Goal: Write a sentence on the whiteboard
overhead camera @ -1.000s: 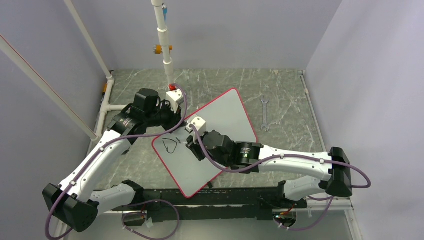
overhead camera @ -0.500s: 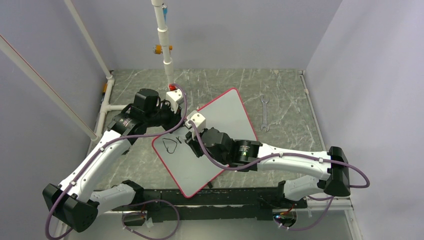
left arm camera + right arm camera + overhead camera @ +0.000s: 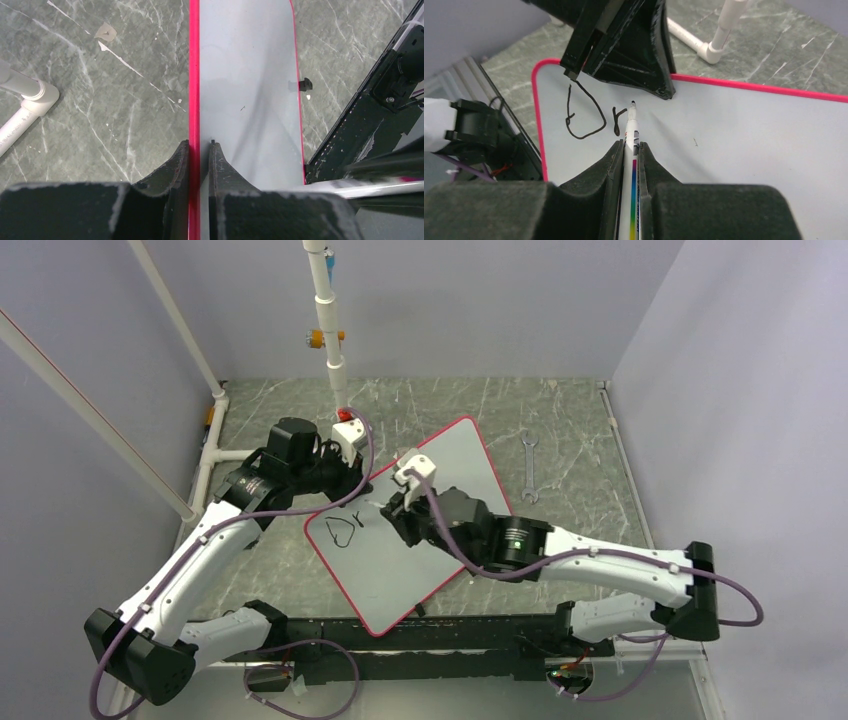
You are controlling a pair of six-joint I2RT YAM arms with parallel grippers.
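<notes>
Two letters, "Dr", sit near the left corner of your whiteboard, which lies on the table, edge clamped in your left gripper, while your right gripper grasps the marker.

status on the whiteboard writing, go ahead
Left gripper shut on whiteboard rim. Right gripper shut on marker. Lettering reads only "Dr". Wrench off the board, not obstructing.

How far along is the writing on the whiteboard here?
Barely started. Done: the sentence reads only "Dr" on the whiteboard. In hand: the right gripper holds the marker beside the r; the left gripper clamps the board's rim. Left: all remaining letters.
</notes>
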